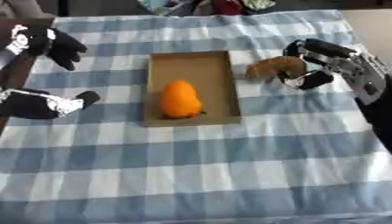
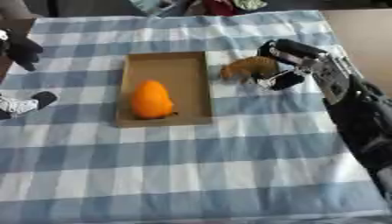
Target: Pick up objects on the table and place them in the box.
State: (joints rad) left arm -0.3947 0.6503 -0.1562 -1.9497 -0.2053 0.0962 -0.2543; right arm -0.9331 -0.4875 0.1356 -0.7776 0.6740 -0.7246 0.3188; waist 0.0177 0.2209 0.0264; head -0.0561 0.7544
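The near half of the table [image 1: 191,175], spread with a blue-and-white checked cloth, carries nothing. Further in, near the middle, lies a shallow cardboard box [image 1: 191,65], and an orange object [image 1: 180,99] sits inside it towards its near end. At the table's left edge the left hand [image 1: 46,103] shows, its fingers seeming relaxed and holding nothing; its dark fingers are further back, its thumb nearer. Just to the right of the box's far half, the right hand [image 2: 295,65] has its fingers and thumb curled round a brown object [image 2: 249,68], which is near the box's right wall, outside it.
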